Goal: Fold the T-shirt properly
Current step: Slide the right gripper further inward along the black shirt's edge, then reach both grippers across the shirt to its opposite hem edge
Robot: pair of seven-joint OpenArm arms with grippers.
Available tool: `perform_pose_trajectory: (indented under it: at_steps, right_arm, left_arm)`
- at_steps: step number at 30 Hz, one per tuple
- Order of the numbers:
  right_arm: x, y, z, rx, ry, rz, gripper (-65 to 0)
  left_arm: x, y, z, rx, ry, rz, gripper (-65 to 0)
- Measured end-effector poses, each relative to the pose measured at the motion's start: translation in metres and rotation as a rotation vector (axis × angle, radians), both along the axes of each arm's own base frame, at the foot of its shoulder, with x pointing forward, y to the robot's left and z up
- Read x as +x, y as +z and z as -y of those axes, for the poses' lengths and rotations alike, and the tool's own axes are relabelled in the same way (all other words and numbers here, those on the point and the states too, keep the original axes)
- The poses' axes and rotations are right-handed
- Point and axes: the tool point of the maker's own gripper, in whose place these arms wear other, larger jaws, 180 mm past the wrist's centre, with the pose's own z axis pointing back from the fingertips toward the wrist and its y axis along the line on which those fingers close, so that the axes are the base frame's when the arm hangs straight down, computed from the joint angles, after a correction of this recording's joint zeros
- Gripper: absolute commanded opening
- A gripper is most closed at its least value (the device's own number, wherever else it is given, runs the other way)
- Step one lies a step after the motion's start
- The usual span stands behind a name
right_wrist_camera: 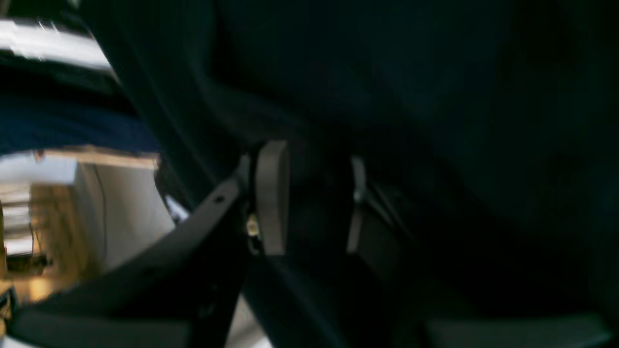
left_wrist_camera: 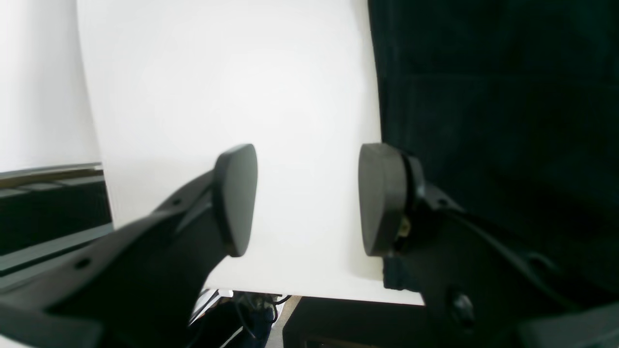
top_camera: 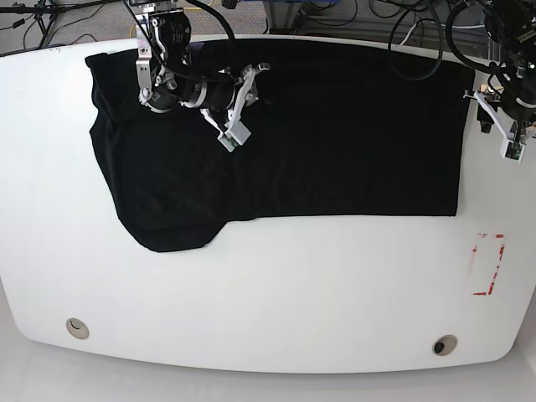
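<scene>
Folding a black T-shirt [top_camera: 335, 134] laid flat along the far side of the white surface [top_camera: 276, 293].

Starting at the left of the overhead view, the right gripper [top_camera: 233, 126] moves high over the shirt's upper portion, near the bunched, rounded end that droops toward the front; its wrist camera shows dark fabric filling the gap between the pads [right_wrist_camera: 272, 198], so it looks clamped on a pinch of T-shirt, probably to lift that side over. The overhead view cannot confirm this grip; the fabric just looks black there. Moving right, the cloth lies smooth to a straight edge. Beside that edge the left gripper [top_camera: 507, 134] hangs with its jaws apart and empty; its wrist view shows bare white between the pads [left_wrist_camera: 382, 198], cloth just alongside, seemingly lined up for that hem.
</scene>
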Motion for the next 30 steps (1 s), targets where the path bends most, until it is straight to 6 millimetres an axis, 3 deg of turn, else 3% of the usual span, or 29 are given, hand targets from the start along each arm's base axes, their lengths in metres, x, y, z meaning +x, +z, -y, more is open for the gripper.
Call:
perform_pose_trajectory:
  at_steps: [10,15,20,24,30]
  right_arm:
    - [0.039,0.02,0.029,-0.073,0.001,0.139,-49.6]
    - [0.029,0.037,0.028,-0.087,0.032,0.183,-49.6]
    - [0.012,0.04,0.027,-0.073,0.026,0.18,-49.6]
    - [0.025,0.039,0.062,-0.122,-0.084,0.188,-49.1]
    - [0.063,0.048,0.133,-0.238,-0.229,0.242,-49.0]
  left_arm:
    - [0.001,-0.001,0.002,-0.003,-0.006,-0.002,-33.8]
    - [0.003,-0.002,0.007,-0.009,-0.022,-0.004,-33.8]
    - [0.005,-0.002,0.012,-0.019,-0.033,0.001,-33.8]
    - [0.012,0.002,0.01,-0.012,-0.027,0.02,-33.8]
    - [0.039,0.017,0.018,-0.039,-0.02,0.11,-33.3]
